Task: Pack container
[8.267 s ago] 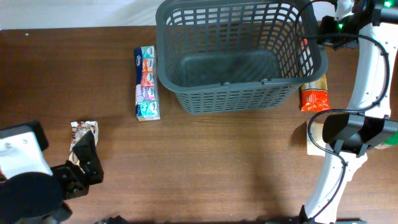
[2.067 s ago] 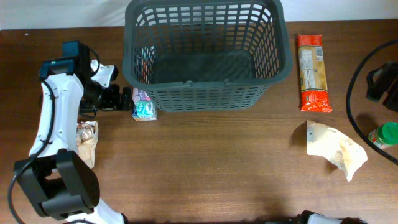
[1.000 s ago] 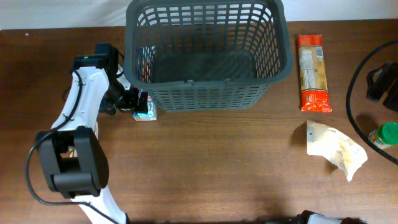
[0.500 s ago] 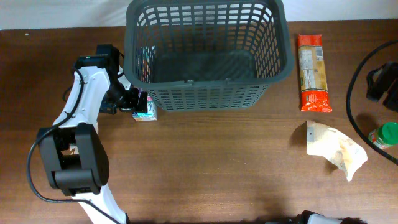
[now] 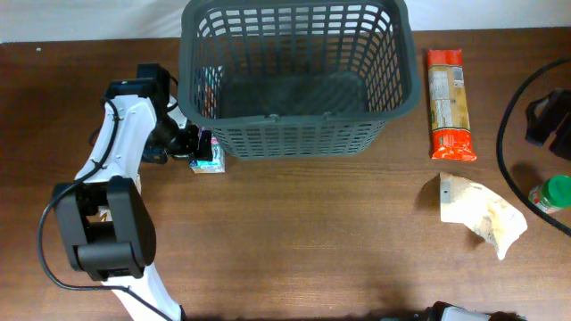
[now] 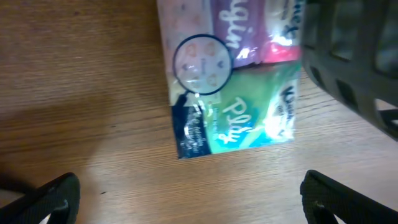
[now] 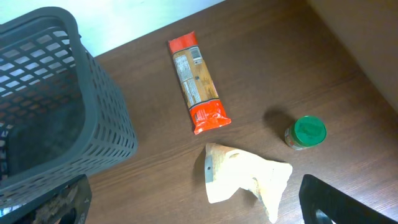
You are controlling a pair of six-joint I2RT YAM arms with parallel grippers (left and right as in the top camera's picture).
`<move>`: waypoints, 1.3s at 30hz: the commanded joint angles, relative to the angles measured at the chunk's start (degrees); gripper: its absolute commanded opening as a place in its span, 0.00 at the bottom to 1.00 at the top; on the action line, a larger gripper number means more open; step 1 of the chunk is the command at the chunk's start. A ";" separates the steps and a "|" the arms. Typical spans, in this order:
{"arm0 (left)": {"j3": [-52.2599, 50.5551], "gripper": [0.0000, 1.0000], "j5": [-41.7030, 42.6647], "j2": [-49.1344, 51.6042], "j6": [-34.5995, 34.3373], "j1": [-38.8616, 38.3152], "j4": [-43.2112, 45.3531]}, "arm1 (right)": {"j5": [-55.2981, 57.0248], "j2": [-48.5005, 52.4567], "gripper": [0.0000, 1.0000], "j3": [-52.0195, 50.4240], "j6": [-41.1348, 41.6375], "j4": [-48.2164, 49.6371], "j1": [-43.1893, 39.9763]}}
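Wooden table [image 5: 294, 250]: container [image 5: 294, 138] floor bare, tissue pack [image 6: 230, 81] just outside its wall; left jaws wide, right jaws wide.

Matt grey plastic container [image 5: 294, 138], glossy film tissue pack [image 6: 233, 81], smooth wood-grain table [image 5: 294, 241], crumpled paper bag [image 5: 482, 214]

The left arm [image 5: 118, 147] is built of smooth white shell links joined by chunky black cylindrical motor housings, and a thin black cable [image 5: 41, 250] loops beside its lower links. Of the right arm [image 5: 546, 120] only a blocky black housing and a thick black cable [image 5: 505, 134] show at the right edge of the overhead view. The fingers [image 6: 50, 198] of the left gripper [image 6: 193, 202] and those of the right gripper [image 7: 202, 202] are matte black with rounded tips.
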 commanded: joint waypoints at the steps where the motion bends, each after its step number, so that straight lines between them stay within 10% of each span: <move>1: -0.24 0.99 7.02 0.63 -1.40 1.09 0.33 | -0.55 0.04 0.99 -0.26 0.11 -0.33 -0.02; 31: 0.50 1.00 10.47 0.61 -3.34 9.22 1.68 | -0.57 0.04 0.99 -0.26 0.09 -0.35 -0.02; 33: 1.95 0.82 11.02 0.61 -3.37 9.29 2.08 | -0.57 0.04 0.99 -0.26 0.11 -0.35 -0.02; 37: 7.74 0.13 11.04 0.61 -3.48 9.75 2.01 | -0.59 0.04 0.99 -0.26 0.11 -0.35 -0.02; 39: 11.67 0.02 10.82 0.61 -4.94 9.77 1.64 | -0.59 0.04 0.99 -0.26 0.11 -0.35 -0.02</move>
